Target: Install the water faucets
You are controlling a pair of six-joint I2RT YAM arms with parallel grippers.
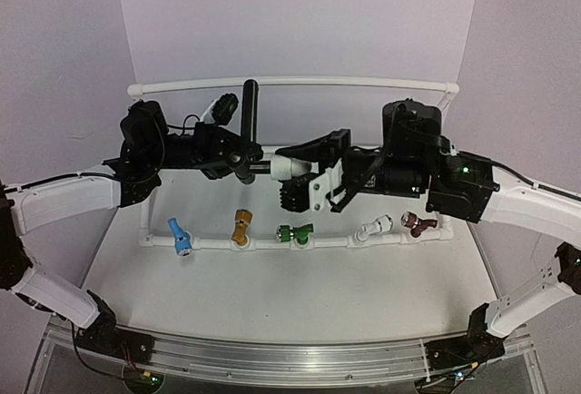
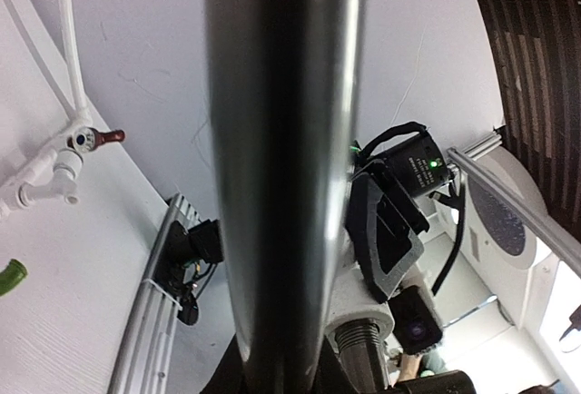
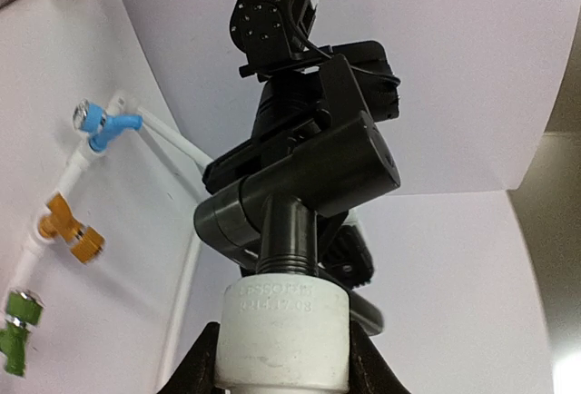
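The dark grey-black faucet is held in mid-air above the table, its long lever handle pointing up. My left gripper is shut on the faucet body. In the left wrist view the handle fills the middle. My right gripper is shut on the small white pipe fitting. In the right wrist view the fitting sits between my fingers, and the faucet's threaded stem enters its top, with the faucet body above it.
A white pipe frame stands on the table. Its near pipe carries a blue, an orange, a green, a white and a dark red faucet. A metal rail runs along the front edge.
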